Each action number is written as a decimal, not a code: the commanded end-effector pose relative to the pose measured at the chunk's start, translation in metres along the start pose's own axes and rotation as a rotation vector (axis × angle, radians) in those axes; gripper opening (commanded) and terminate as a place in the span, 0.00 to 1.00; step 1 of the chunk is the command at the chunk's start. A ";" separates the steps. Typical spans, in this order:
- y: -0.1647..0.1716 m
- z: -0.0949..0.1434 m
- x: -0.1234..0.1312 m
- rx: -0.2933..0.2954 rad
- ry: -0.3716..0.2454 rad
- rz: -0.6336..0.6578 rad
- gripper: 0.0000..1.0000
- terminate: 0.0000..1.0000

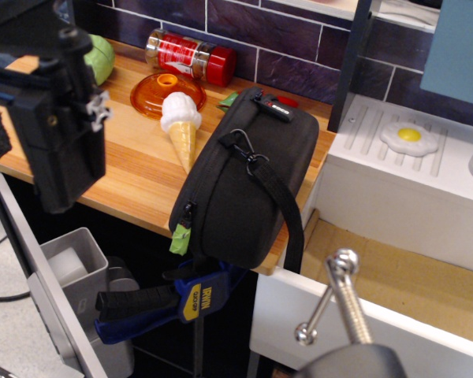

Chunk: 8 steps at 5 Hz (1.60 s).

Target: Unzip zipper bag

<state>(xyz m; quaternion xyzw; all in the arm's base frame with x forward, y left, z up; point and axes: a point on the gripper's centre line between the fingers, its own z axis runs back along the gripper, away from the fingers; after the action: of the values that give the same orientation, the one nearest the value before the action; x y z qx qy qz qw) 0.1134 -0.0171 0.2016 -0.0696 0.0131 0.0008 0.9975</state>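
The zipper bag (248, 185) overhangs the counter's (134, 165) front edge, long axis toward the back wall, well right of the claw (51, 118), whose grip cannot be told

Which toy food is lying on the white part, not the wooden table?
The fried egg. It lies on the white ridged surface at the right, while the ice cream cone and the green ball-shaped toy sit on the wooden counter.

One zipper bag (244, 185), one ice cream cone (181, 126), one spice jar (191, 55), one fried egg (409, 138)
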 end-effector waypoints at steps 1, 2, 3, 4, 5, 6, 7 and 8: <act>0.000 0.000 0.000 0.000 0.000 0.000 1.00 0.00; 0.003 -0.029 0.018 0.033 -0.030 0.059 1.00 0.00; 0.011 -0.055 0.031 0.065 -0.078 0.103 1.00 0.00; 0.018 -0.081 0.045 0.097 -0.111 0.111 1.00 0.00; 0.014 -0.095 0.059 0.128 -0.148 0.127 1.00 0.00; 0.011 -0.103 0.073 0.139 -0.146 0.160 1.00 0.00; 0.013 -0.111 0.084 0.163 -0.149 0.184 1.00 0.00; 0.015 -0.120 0.093 0.188 -0.166 0.186 1.00 0.00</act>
<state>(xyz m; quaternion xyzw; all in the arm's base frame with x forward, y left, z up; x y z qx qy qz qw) 0.1983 -0.0202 0.0702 0.0233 -0.0561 0.0927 0.9938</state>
